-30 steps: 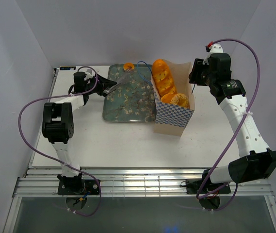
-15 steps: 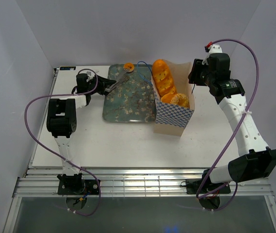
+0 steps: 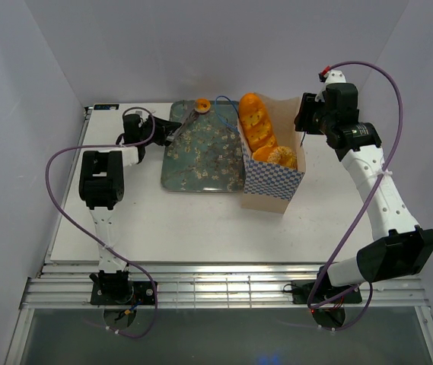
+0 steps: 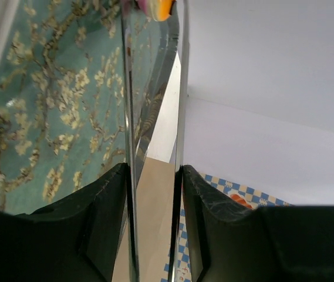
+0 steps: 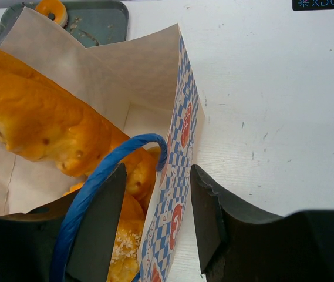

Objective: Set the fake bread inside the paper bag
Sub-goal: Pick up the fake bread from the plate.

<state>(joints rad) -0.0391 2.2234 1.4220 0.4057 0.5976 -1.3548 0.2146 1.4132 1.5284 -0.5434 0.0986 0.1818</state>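
A small ring donut lies at the far edge of the blossom-patterned tray. My left gripper is shut on metal tongs. In the left wrist view the tongs' two blades run from between my fingers up to the donut. The paper bag stands upright with a baguette and a seeded piece inside. My right gripper is open, straddling the bag's right wall, with the blue handle by its left finger.
The tray sits left of the bag and touches it. White walls close in the table at the back and both sides. Purple cables loop off both arms. The donut also shows at the tray's corner in the right wrist view.
My left arm has swung forward and carried the tongs farther along the tray, so their tips now reach the donut. The right gripper has stayed at the bag's rim.
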